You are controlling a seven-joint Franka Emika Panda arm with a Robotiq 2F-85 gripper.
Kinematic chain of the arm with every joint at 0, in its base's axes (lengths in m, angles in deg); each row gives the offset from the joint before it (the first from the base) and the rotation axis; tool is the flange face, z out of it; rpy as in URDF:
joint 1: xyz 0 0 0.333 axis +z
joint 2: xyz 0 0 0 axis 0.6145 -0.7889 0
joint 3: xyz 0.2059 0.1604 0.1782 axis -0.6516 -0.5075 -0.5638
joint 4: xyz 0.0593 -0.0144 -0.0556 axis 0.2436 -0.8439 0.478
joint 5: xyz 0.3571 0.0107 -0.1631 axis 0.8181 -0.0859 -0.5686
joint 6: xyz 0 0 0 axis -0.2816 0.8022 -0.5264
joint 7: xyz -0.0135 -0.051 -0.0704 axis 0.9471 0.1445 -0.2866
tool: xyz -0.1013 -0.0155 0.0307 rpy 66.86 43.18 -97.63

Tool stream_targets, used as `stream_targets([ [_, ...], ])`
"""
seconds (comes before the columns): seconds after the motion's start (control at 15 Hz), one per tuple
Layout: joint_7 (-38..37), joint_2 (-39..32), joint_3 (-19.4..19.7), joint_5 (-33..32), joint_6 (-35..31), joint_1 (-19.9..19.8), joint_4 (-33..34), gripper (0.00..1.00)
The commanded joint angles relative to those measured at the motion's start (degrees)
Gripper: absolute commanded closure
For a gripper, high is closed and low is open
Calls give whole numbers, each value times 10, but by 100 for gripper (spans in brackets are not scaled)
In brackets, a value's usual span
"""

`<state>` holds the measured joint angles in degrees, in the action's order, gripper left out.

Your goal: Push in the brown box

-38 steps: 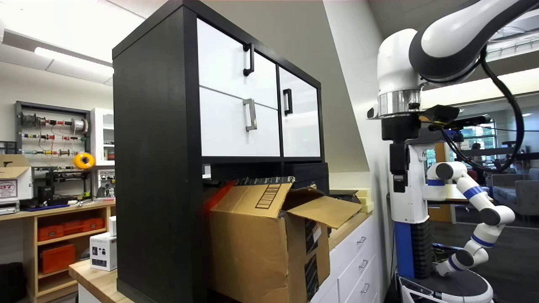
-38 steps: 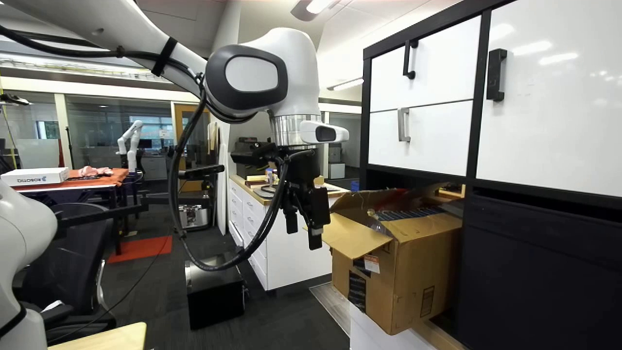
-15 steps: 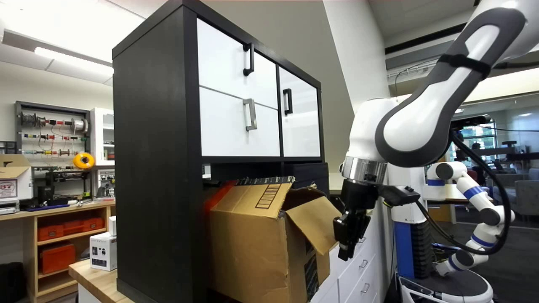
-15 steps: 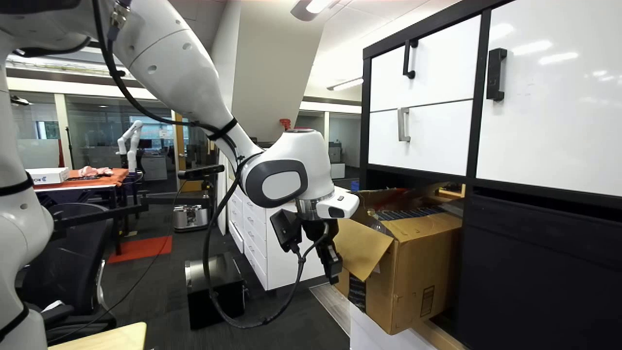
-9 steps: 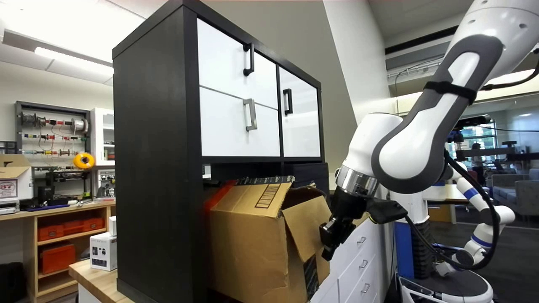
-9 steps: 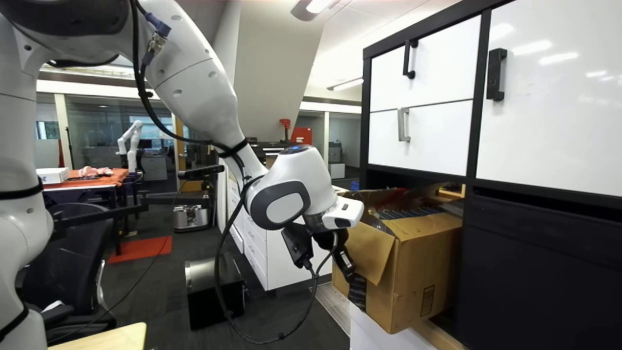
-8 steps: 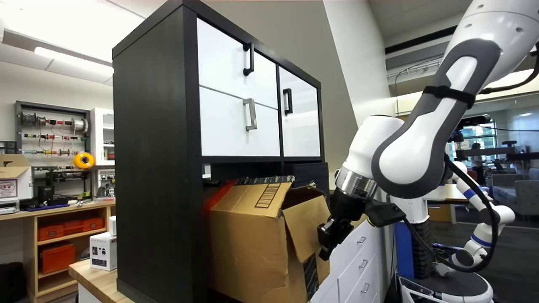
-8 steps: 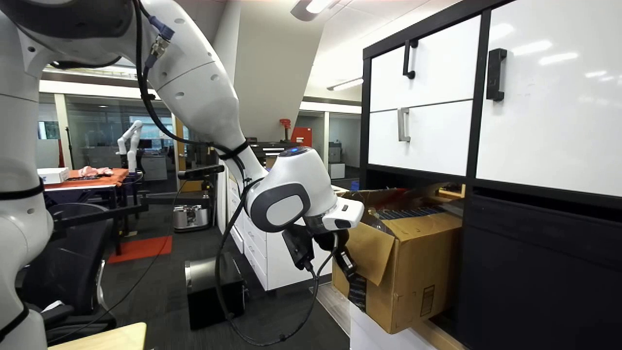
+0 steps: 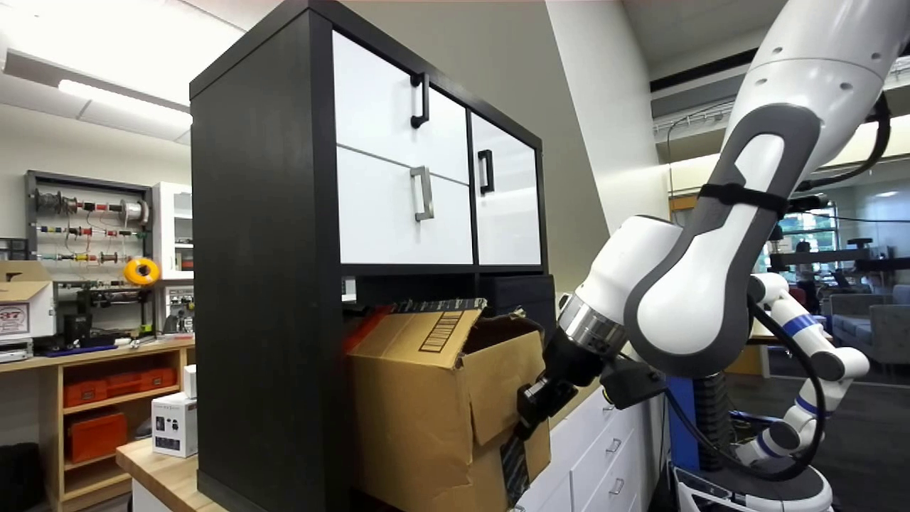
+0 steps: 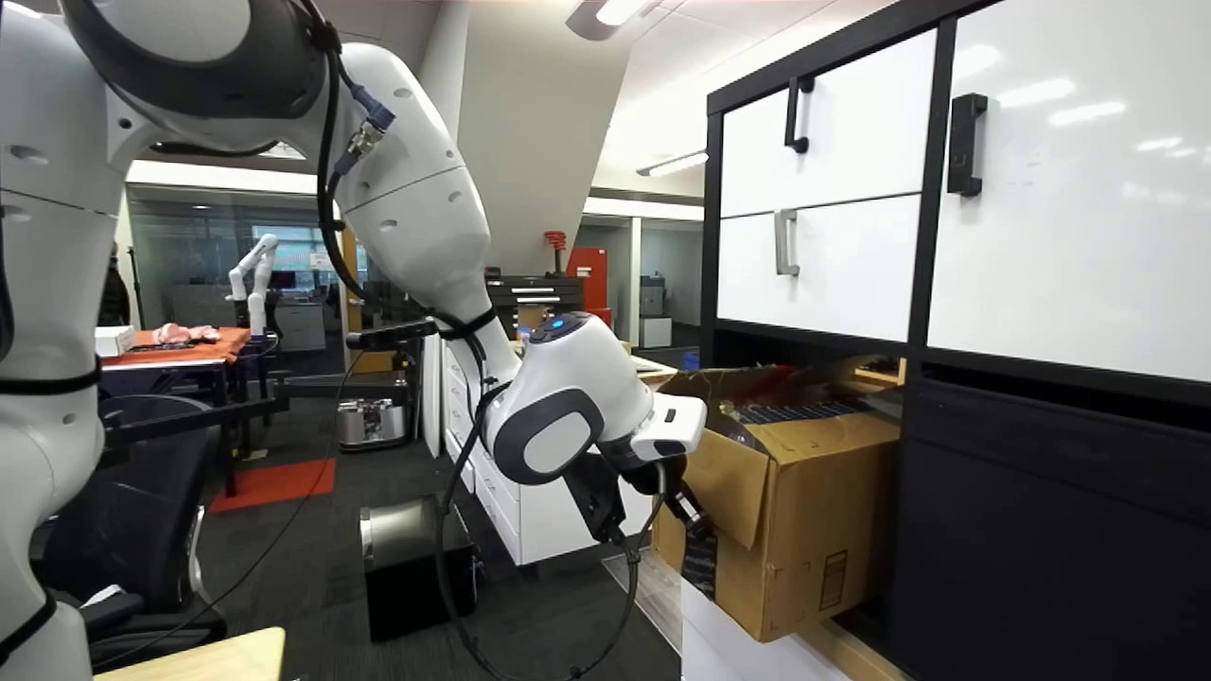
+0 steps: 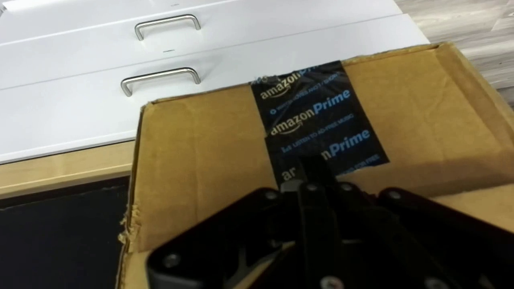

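Note:
The brown box (image 9: 412, 427), a tan carton with top flaps, juts out of the open lower bay of the black cabinet (image 10: 1041, 530). Its front flap (image 10: 728, 482) hangs down over the front face, beside the gripper. My gripper (image 9: 525, 427) is shut, tilted downward, its tips at the front face and seemingly touching it. In the wrist view the closed fingertips (image 11: 315, 164) lie over the black printed tape (image 11: 313, 116) on that face. Nothing shows between the fingers. The rear of the carton is hidden inside the bay.
White doors with handles (image 9: 424, 192) sit above the bay. White drawers (image 11: 80, 92) with metal pulls stand beneath the wooden counter (image 11: 60, 168). A dark panel (image 9: 515, 299) fills the neighbouring bay. My arm's cable (image 10: 454, 605) hangs in a loop near the floor.
My arm came down and forward to the carton, and the gripper closed. The front flap folded downward. Over the last half second the box shifted slightly into the cabinet.

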<state>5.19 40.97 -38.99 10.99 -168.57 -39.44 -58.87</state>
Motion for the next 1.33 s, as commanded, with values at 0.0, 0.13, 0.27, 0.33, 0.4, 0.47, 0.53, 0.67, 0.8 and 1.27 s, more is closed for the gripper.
stream_targets([
  [0.0, 0, -42, 6, -7, -29, 11, 67, 100],
  [0.13, 4, -58, 10, -9, -21, 15, 93, 100],
  [0.27, 7, -79, 15, -10, -15, 20, 124, 100],
  [0.33, 7, -92, 17, -10, -11, 21, 143, 100],
  [0.4, 8, -102, 17, -10, -8, 21, 158, 100],
  [0.47, 8, -114, 19, -10, -6, 23, 176, 100],
  [0.53, 9, -125, 19, -11, -2, 23, 193, 100],
  [0.67, 8, -145, 20, -10, 5, 24, 224, 100],
  [0.8, 7, -154, 15, -10, 16, 20, 244, 100],
  [1.27, 22, -68, -17, -11, 179, 1, 208, 56],
])
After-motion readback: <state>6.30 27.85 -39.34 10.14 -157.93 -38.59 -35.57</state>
